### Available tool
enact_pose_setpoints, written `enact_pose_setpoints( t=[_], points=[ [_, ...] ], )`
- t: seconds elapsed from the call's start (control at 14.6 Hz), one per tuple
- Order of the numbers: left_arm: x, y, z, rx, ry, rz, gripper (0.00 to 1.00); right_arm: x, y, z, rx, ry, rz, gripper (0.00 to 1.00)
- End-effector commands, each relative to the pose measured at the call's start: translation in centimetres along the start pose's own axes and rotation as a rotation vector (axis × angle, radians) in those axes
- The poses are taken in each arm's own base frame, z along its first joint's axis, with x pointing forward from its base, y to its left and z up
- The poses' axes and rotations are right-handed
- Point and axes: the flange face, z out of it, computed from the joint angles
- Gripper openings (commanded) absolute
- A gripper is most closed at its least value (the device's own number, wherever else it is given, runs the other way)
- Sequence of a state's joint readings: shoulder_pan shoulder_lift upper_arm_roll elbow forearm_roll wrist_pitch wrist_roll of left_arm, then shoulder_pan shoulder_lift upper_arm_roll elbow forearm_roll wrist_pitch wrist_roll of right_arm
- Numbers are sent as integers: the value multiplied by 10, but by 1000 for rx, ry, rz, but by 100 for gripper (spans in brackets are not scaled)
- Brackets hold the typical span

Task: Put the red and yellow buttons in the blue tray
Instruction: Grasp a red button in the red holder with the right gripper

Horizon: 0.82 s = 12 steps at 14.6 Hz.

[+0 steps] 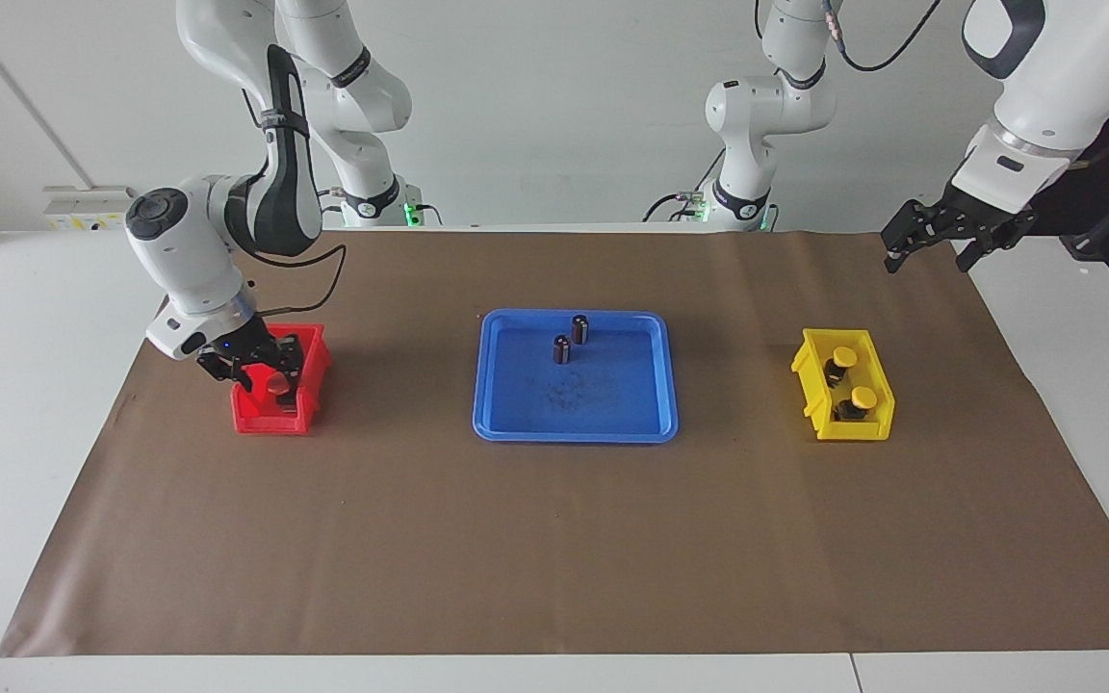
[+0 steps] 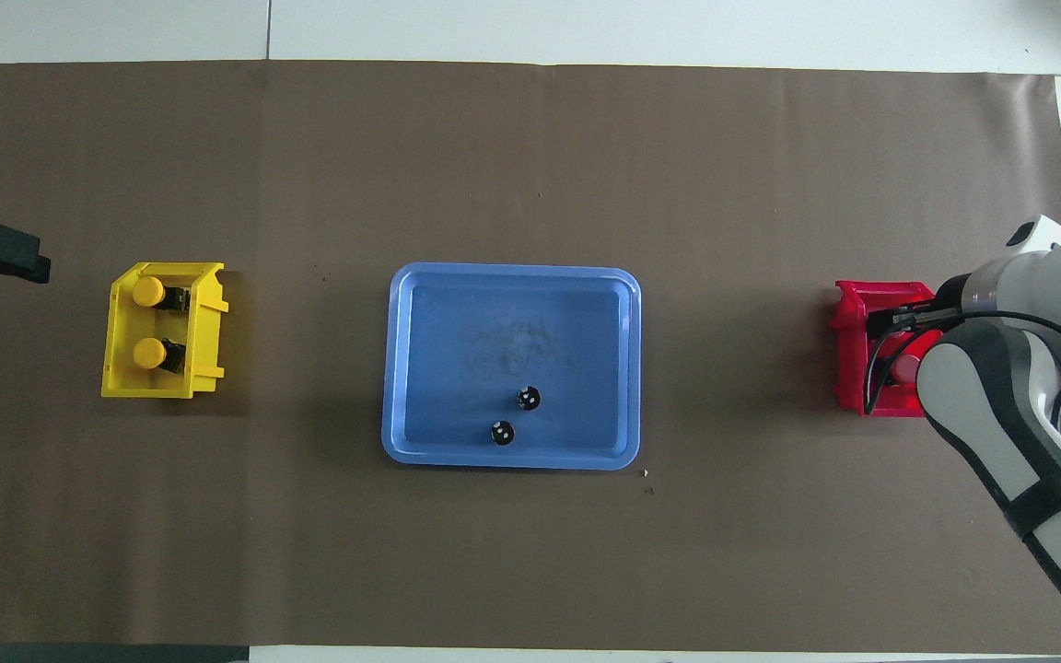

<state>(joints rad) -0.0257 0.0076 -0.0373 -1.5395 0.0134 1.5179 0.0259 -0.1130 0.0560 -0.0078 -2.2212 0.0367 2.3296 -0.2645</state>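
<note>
The blue tray (image 1: 574, 435) lies mid-table and also shows in the overhead view (image 2: 512, 273). No coloured button is in it. My right gripper (image 1: 270, 380) is down in the small red bin (image 1: 270, 419), closing on a red button (image 1: 276, 382), whose cap shows in the facing view. The second red button's cap shows in the overhead view. Two yellow buttons (image 1: 841, 357) (image 1: 863, 397) stand in the small yellow bin (image 1: 877, 428); the overhead view shows them too (image 2: 147, 291) (image 2: 149, 352). My left gripper (image 1: 925, 258) waits open, up over the mat's edge at the left arm's end.
Two dark cylinders without coloured caps (image 1: 580, 329) (image 1: 561, 349) stand in the tray's part nearer the robots. A brown mat (image 1: 554, 539) covers the table. The red bin (image 2: 848, 350) is at the right arm's end, the yellow bin (image 2: 162, 391) at the left arm's end.
</note>
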Motion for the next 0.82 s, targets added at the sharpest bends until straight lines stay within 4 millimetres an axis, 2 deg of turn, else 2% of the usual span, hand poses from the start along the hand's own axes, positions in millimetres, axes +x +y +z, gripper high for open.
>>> enact_pose_setpoints(
  t=[0.0, 0.14, 0.27, 0.34, 0.48, 0.61, 0.68, 0.75],
  points=[
    [-13, -2, -1, -8, -11, -12, 100, -12, -1, -1, 14, 20, -9, 67],
    [-13, -3, -1, -3, -9, -10, 100, -11, -1, -2, 11, 29, -9, 59],
    [-13, -2, -2, -3, -8, -7, 100, -12, 3, 6, 13, 16, -22, 50],
    [-12, -2, -2, -3, -2, -7, 100, -11, 6, 7, 12, 19, -50, 43],
    [-10, -2, -2, -1, 6, 0, 100, -7, 7, 3, 10, 25, -60, 14],
    [-10, -2, 5, -2, 24, 0, 100, 9, 5, -12, 12, -1, -86, 13],
    [-8, -5, 18, -1, 35, -7, 100, 20, 9, -28, 21, -32, -97, 13],
    [-4, -10, 39, -1, 53, -25, 96, 31, 11, -53, 27, -68, -120, 13]
  ],
)
